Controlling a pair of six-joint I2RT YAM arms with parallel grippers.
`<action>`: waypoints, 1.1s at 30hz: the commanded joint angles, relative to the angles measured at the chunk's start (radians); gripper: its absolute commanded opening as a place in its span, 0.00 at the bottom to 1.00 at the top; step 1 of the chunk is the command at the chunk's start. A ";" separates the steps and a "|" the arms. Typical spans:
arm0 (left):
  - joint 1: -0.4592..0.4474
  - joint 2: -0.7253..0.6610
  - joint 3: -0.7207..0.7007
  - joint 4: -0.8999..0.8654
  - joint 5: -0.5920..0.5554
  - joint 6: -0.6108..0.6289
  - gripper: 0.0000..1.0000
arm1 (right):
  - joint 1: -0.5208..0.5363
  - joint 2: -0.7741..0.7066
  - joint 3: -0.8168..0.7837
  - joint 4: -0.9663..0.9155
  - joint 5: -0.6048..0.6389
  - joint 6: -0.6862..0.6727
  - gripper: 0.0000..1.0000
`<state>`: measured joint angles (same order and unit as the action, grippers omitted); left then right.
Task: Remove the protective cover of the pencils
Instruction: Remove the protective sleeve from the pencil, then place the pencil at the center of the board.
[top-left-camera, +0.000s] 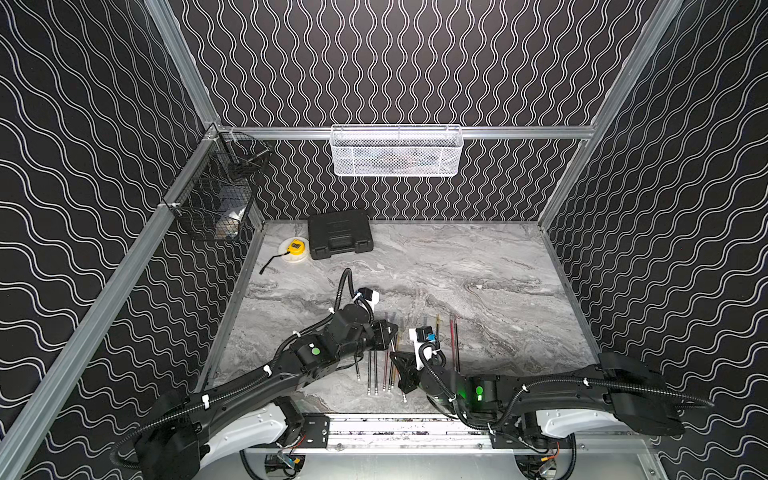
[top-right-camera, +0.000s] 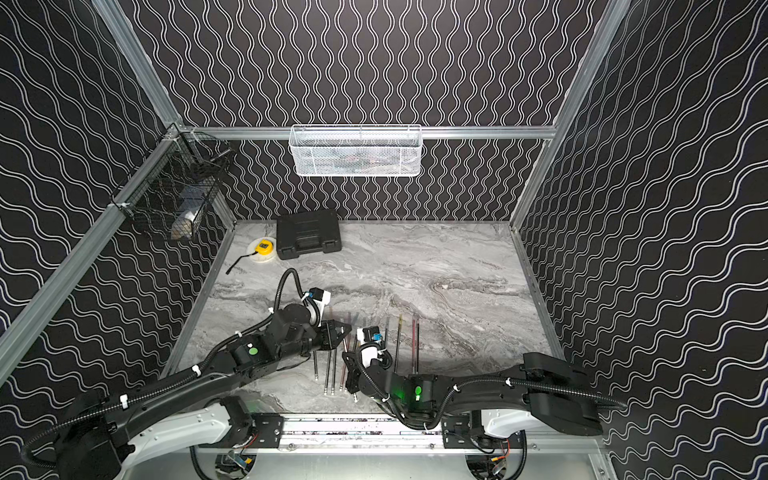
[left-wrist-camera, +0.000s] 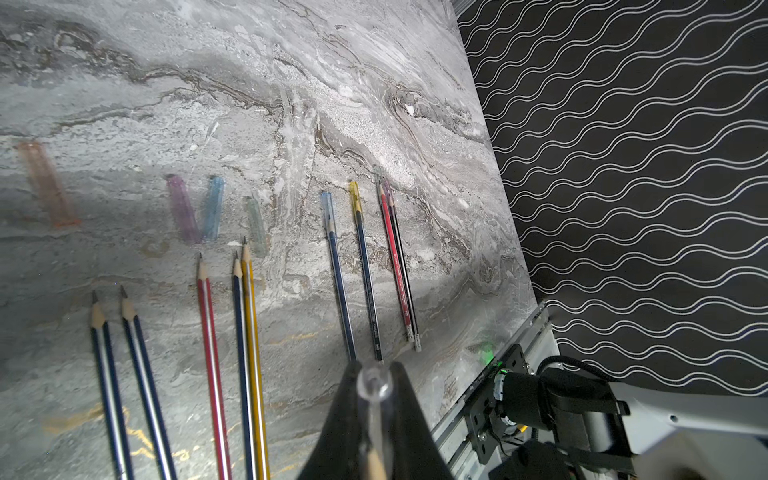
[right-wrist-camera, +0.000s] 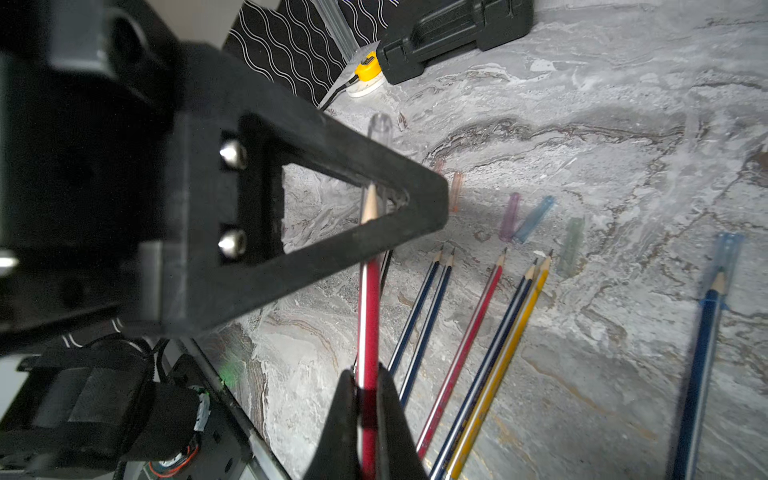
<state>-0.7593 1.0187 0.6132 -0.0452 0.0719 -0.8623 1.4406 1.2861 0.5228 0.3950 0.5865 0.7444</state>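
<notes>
Left hand (left-wrist-camera: 374, 368) tight on clear cap (left-wrist-camera: 375, 388), right hand (right-wrist-camera: 365, 376) tight on red pencil (right-wrist-camera: 369, 307); print on pencils (left-wrist-camera: 397, 266) illegible.

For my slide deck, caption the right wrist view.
Right gripper holds a red pencil while left gripper pinches its clear cap.

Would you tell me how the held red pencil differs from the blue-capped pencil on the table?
The red pencil has a red body; the blue-capped pencil, dark blue. The right gripper holds the red pencil, the left gripper its clear cap; the blue-capped pencil lies untouched on the table. Both tips are still capped.
</notes>
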 joint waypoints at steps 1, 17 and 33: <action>0.039 0.000 0.010 0.069 -0.221 0.012 0.13 | 0.021 -0.009 -0.009 -0.009 -0.111 -0.021 0.00; 0.147 -0.017 -0.023 0.119 -0.170 -0.061 0.13 | 0.063 0.050 0.017 0.029 -0.086 -0.024 0.00; 0.152 0.143 0.041 0.103 -0.136 0.014 0.13 | 0.055 -0.009 -0.021 -0.355 0.232 0.432 0.00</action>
<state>-0.6079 1.1347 0.6395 0.0303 -0.0841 -0.8780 1.5028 1.2675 0.4980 0.1524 0.7406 1.0344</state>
